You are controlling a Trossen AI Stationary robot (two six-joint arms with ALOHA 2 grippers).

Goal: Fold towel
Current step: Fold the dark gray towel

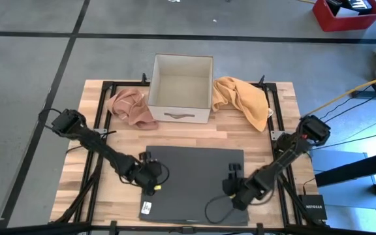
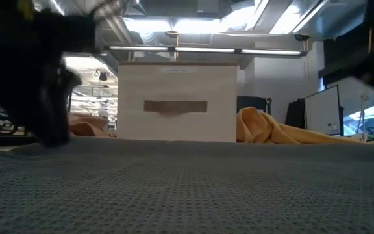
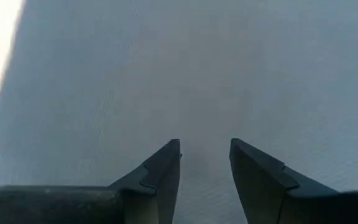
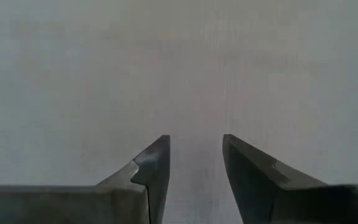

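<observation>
Two crumpled towels lie on the wooden table at its far side. The pink towel (image 1: 130, 106) (image 2: 86, 125) is bunched left of a white box, the orange towel (image 1: 243, 98) (image 2: 271, 130) right of it. No gripper is near them. My left gripper (image 1: 150, 171) (image 3: 205, 149) is low over the left part of a dark grey mat (image 1: 194, 163), fingers a little apart, nothing between them. My right gripper (image 1: 234, 179) (image 4: 196, 142) is low over the mat's right part, also slightly open on nothing. I cannot tell whether the fingertips touch the mat.
The open white box (image 1: 181, 81) (image 2: 177, 104) stands at the far middle of the table, between the towels. The grey mat covers the near middle. A black metal frame runs around the wooden top. A red bin (image 1: 348, 13) sits on the floor beyond.
</observation>
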